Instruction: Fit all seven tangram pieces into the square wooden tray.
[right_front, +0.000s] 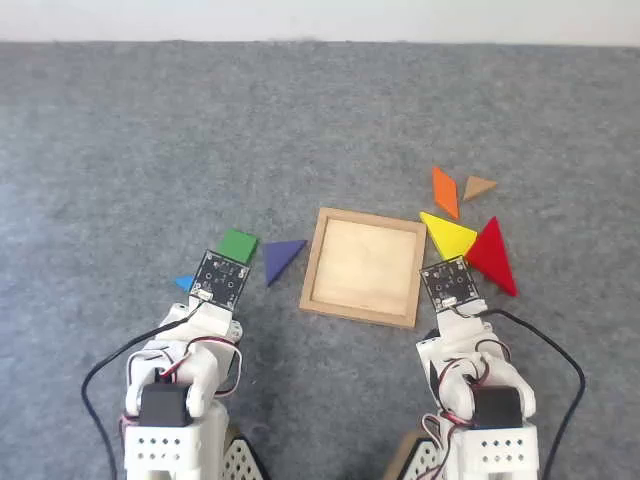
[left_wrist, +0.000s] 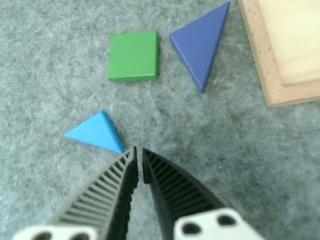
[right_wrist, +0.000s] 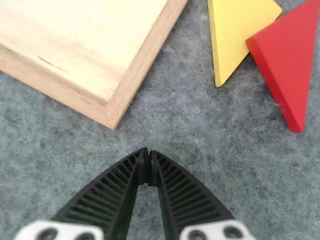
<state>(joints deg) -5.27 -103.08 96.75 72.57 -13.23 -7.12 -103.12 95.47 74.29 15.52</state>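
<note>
The square wooden tray (right_front: 318, 272) lies bare in the middle of the grey carpet; its corner shows as the tray (left_wrist: 280, 75) and the tray (right_wrist: 130, 85) in the wrist views. Left of it sit a green square (right_front: 237, 245), a dark blue triangle (right_front: 281, 257) and a light blue triangle (right_front: 184, 283). Right of it lie a yellow triangle (right_front: 447, 235), a red triangle (right_front: 492, 256), an orange parallelogram (right_front: 444, 191) and a small brown triangle (right_front: 479, 186). My left gripper (left_wrist: 139, 152) is shut, its tips just beside the light blue triangle (left_wrist: 96, 132). My right gripper (right_wrist: 149, 152) is shut above carpet, near the tray's corner.
Grey carpet covers the whole table, with wide free room behind the tray and to the far left. Both arm bases (right_front: 175, 420) stand at the near edge, with black cables looping beside them.
</note>
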